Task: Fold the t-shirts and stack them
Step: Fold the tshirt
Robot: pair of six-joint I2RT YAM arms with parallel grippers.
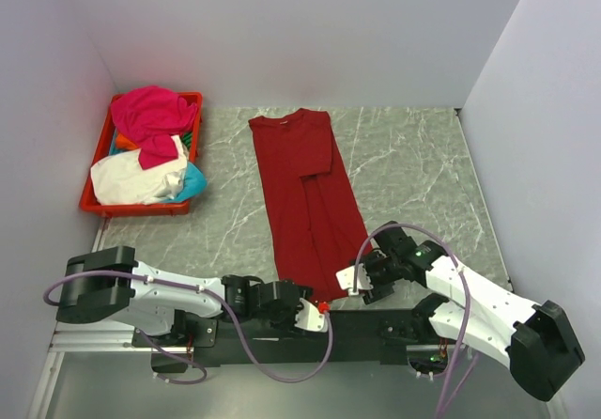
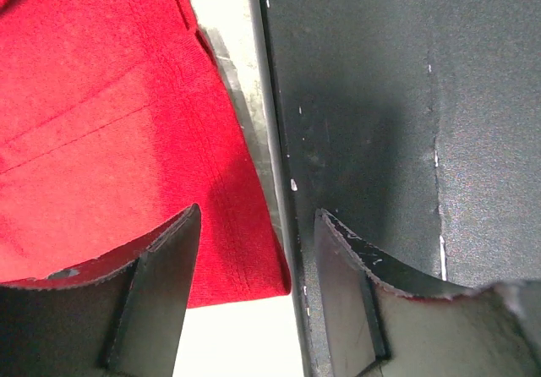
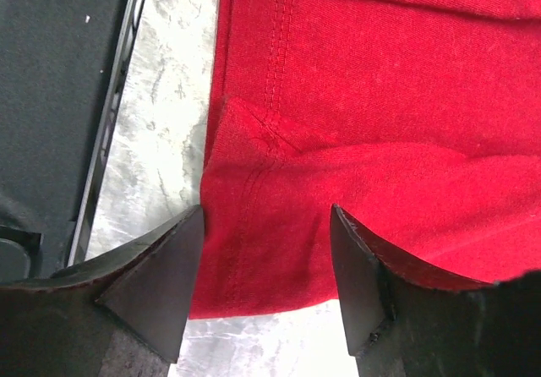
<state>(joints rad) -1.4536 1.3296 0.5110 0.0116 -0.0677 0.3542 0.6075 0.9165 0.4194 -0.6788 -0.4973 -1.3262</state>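
The red shirt [image 1: 305, 189] lies flat on the table [image 1: 413, 175], middle of the scene, already narrowed into a long strip: collar at the far end, hem at the near edge, just beside the black base plate [image 2: 363, 98]. One sleeve is folded in on the right side. The other shirts [image 1: 141, 177] are heaped in the crate [image 1: 92, 203] at the far left, well apart from it.

Your left gripper [image 2: 254, 216] sits low over the hem's near left corner with its jaws parted, and the corner shows in the gap. Your right gripper [image 3: 266, 212] is the same at the near right corner, jaws apart and straddling the doubled hem. Neither looks to be pinching cloth yet.

Expect the shirt to be light, limp and without any stiffness of its own. Whatever you don't hold will sag and drag, and the folded-in layers will probably slide apart if you lift only the top one. So take both corners at the stitched hem, where the cloth is thickest, and go deep enough to catch every layer. On the right, the overlapping flap means you should bite past its edge. Lift both sides evenly, or the strip will likely skew.
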